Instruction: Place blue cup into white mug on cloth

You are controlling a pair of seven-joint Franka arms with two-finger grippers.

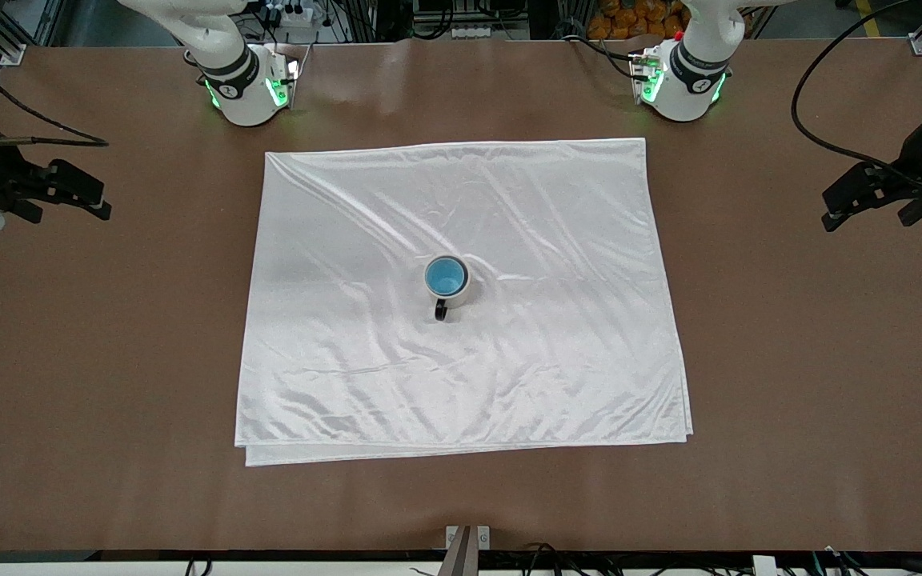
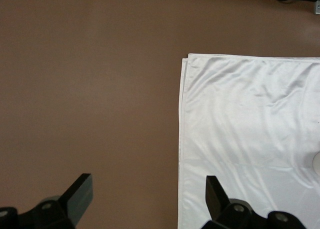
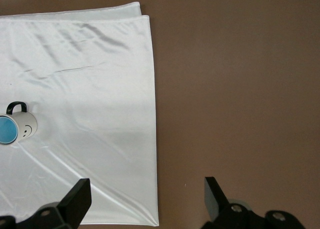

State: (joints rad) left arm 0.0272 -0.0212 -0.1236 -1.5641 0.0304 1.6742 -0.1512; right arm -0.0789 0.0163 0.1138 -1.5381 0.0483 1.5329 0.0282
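At cloth [image 1: 461, 296] centre, blue cup [image 1: 444, 277] already sits inside white mug [image 1: 451, 282], handle at 6 o'clock. Left gripper [image 1: 865, 196] and right gripper [image 1: 69, 192] wait over bare table ends, fingers apart. Risk: any tug on the slippery cloth could tip the nested pair.

— Where does the cloth [image 1: 461, 296] sit?
— Flat on the table [image 1: 789, 360], midway between the two arms' ends.
— And the white mug [image 1: 458, 294]?
— Upright on the cloth, near its middle, handle turned toward the front camera.
— The blue cup [image 1: 445, 277]?
— Inside the white mug.
— The grippers?
— Left gripper [image 1: 861, 196] waits over bare table off the cloth's edge at the left arm's end; right gripper [image 1: 69, 192] likewise at the right arm's end.
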